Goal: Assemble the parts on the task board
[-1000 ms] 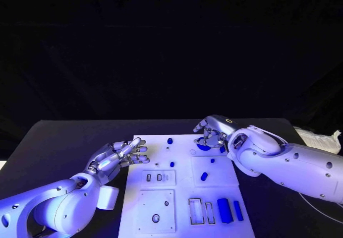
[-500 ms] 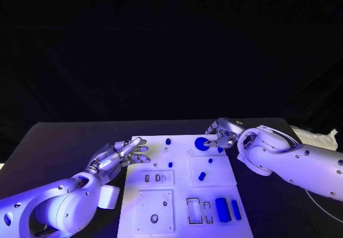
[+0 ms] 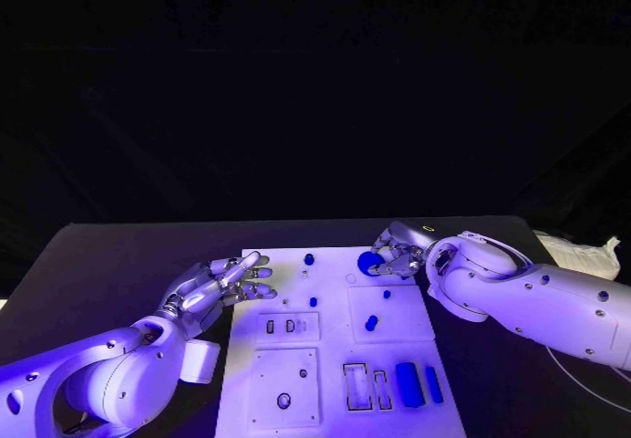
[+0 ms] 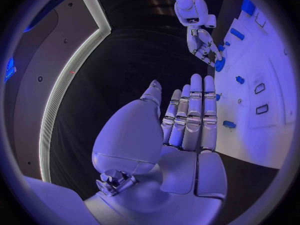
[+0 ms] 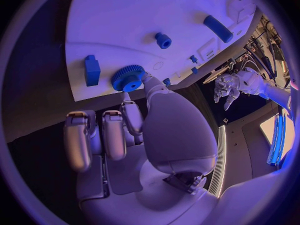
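Blue gear (image 3: 371, 262) has not shifted with right hand (image 3: 398, 258).

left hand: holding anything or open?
Open. The left hand has its fingers stretched out with nothing between them, beside the board.

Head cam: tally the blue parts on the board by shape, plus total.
Round gear: 1
Long bars: 2
Small pieces: 4
Total: 7 in the head view; the right hand may hide more.
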Tool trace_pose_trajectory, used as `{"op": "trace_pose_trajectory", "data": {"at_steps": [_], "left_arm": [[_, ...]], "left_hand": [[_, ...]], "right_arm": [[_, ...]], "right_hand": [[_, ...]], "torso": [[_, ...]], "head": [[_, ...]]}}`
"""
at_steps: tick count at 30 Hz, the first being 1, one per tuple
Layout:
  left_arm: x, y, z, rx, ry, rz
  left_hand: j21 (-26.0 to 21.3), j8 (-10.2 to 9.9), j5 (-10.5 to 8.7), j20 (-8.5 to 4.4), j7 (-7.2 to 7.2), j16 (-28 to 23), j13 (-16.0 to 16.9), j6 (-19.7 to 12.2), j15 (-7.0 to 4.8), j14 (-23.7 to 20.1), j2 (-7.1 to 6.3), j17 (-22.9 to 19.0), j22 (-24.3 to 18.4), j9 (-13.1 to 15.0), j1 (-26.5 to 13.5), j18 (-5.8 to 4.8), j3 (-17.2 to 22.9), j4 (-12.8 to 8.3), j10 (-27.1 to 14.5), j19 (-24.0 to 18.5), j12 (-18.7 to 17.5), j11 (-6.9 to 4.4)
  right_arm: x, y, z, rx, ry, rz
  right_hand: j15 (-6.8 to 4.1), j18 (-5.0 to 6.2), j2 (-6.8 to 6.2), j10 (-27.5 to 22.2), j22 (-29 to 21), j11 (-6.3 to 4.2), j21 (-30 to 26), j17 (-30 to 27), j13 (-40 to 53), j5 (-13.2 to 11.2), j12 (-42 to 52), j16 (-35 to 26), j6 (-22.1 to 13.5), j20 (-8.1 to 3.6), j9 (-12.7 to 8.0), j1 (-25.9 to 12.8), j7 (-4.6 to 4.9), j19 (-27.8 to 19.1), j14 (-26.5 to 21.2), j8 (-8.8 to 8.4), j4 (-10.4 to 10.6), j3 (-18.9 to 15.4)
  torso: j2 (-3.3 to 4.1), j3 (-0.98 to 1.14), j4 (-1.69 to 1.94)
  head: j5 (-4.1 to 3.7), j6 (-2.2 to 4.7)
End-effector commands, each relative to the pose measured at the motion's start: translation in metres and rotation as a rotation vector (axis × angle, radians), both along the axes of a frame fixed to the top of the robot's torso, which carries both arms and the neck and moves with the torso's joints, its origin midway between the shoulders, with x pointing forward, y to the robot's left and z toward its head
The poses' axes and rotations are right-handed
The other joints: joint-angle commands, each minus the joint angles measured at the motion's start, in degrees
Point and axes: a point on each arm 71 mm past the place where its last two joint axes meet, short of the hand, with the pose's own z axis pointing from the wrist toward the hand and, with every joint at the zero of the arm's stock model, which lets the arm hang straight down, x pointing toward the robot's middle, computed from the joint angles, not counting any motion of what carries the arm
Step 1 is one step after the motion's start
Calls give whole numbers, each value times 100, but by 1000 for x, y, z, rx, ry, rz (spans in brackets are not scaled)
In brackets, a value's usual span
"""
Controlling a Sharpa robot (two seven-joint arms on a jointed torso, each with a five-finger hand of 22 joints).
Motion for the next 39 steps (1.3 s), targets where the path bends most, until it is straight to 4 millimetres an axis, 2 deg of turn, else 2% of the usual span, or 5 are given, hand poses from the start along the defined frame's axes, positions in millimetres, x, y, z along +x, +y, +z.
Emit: {"op": "trace_pose_trajectory", "data": {"at_steps": [1, 15, 25, 30, 39], "left_arm": [[0, -2, 1, -14, -5, -19], [0, -2, 1, -14, -4, -20], [0, -2, 1, -14, -4, -19], [0, -2, 1, -13, -4, -19], [1, -2, 1, -13, -3, -19]], "left_hand": [[11, -21, -3, 36, 37, -34, -7, -2, 41, 11, -14, 5, 1, -7, 54, 60, 0, -37, -23, -2, -20, 24], [11, -21, -3, 36, 37, -34, -7, -2, 41, 11, -14, 5, 1, -7, 54, 60, 0, -37, -23, -2, -20, 24], [11, -21, -3, 36, 37, -34, -7, -2, 41, 11, -14, 5, 1, -7, 54, 60, 0, -37, -23, -2, -20, 24], [11, -21, -3, 36, 37, -34, -7, -2, 41, 11, -14, 5, 1, -7, 54, 60, 0, -37, -23, -2, -20, 24], [10, -30, -1, 37, 32, -47, -4, 3, 40, 13, 2, 23, 0, -4, 61, 61, 2, -51, -18, -4, -31, 21]], "right_arm": [[1, 2, -3, -40, 14, 5], [3, 6, -6, -86, -11, 2], [0, 9, -3, -128, -77, 22], [-4, 17, 1, -105, -128, 48], [-17, 41, 12, -31, -209, 111]], "right_hand": [[57, -112, 17, 72, 891, 3, 19, 248, 65, 8, 71, 25, 30, 32, 10, 62, 12, 157, 370, 40, -3, -30], [33, -130, 204, 201, 974, -29, 54, 322, 433, -72, 431, 58, 261, 16, 40, 304, -22, 213, 379, 159, -119, 85], [-75, -151, 342, 307, 1070, -168, 94, 382, 674, -253, 675, 80, 738, -67, 153, 683, -188, 280, 388, 394, -403, 453], [-120, -166, 348, 357, 1131, -216, 120, 414, 761, -159, 765, 92, 845, -115, 196, 615, -243, 326, 395, 452, -414, 543], [-130, -184, 305, 385, 1202, -217, 150, 439, 812, 4, 805, 101, 786, -138, 198, 476, -236, 379, 400, 406, -378, 615]], "torso": [[1, -2, 0], [6, 1, 8], [0, 1, 0], [1, -3, 6], [0, -4, 9]], "head": [[11, -6], [5, -29], [15, -36], [19, -30], [48, -10]]}}
